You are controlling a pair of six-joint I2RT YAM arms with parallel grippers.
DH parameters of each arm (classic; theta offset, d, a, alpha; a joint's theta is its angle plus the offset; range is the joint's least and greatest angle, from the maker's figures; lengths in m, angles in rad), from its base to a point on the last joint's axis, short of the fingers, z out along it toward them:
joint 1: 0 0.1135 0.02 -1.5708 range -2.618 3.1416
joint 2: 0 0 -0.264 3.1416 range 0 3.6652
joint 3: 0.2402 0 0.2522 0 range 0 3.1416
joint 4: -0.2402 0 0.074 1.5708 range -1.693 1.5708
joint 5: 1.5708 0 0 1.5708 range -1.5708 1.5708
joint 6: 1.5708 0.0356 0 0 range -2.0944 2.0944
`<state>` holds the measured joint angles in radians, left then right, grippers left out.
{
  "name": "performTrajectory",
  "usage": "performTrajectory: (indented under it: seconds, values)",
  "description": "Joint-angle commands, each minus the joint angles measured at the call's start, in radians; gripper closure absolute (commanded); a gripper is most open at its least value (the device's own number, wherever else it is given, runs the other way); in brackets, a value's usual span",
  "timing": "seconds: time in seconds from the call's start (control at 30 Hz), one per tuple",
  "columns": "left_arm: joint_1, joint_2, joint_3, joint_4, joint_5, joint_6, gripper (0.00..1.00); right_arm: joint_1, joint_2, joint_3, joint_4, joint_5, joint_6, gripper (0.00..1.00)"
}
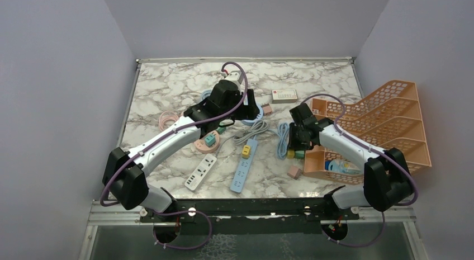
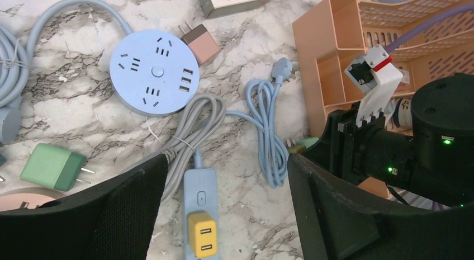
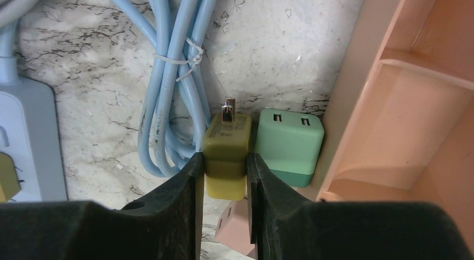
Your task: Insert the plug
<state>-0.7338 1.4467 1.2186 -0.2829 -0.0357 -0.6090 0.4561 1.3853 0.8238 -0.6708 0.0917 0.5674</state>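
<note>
1. Nearest the arm bases, a white power strip (image 1: 200, 172) and a blue power strip (image 1: 245, 165) lie flat on the surface (image 1: 167, 92) with their sockets facing up, so a plug can go straight down into them. The blue one already carries a yellow plug (image 2: 202, 237).
2. Just beyond, on the right, the right gripper (image 3: 223, 159) is closed tight on the olive plug (image 3: 226, 137), the task's thing, pinching its two flat sides. The prongs point away from the wrist and stay uncovered, which I judge keeps them free to enter a socket.
3. That plug is low by the surface, just beside a green charger (image 3: 289, 142) that stands against the orange rack (image 3: 391, 103). A bundled blue cable (image 3: 173, 75) lies on its other side, so the narrow side grip suits the tight gap. Whether the plug is lifted yet I cannot tell.
4. Farther in, the left gripper (image 2: 226, 165) is spread wide with nothing in it, hanging over the cable end of the blue strip, too high to steady that strip.
5. Beyond that, a round blue socket hub (image 2: 152, 70) lies face up, another possible target; which socket is meant I cannot tell.
</note>
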Motion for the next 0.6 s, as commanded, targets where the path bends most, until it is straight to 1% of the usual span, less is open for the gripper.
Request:
performTrajectory:
  seconds: [0.0,0.13,0.2,0.37,0.57]
  values:
    - [0.027,-0.056,-0.031,0.082,0.042,-0.025,0.19,-0.004,-0.077,0.068,0.033,0.034,0.004,0.81]
    - [0.050,-0.095,-0.077,0.180,0.067,-0.061,0.16,-0.004,-0.192,0.114,0.078,0.065,-0.014,0.80]
    - [0.061,-0.115,-0.104,0.254,0.123,-0.073,0.14,-0.004,-0.240,0.122,0.135,0.034,-0.028,0.80]
    - [0.070,-0.155,-0.125,0.397,0.184,-0.160,0.14,-0.004,-0.295,0.161,0.338,-0.158,-0.001,0.79]
    - [0.070,-0.188,-0.178,0.627,0.236,-0.352,0.14,-0.004,-0.261,0.293,0.571,-0.382,0.104,0.79]
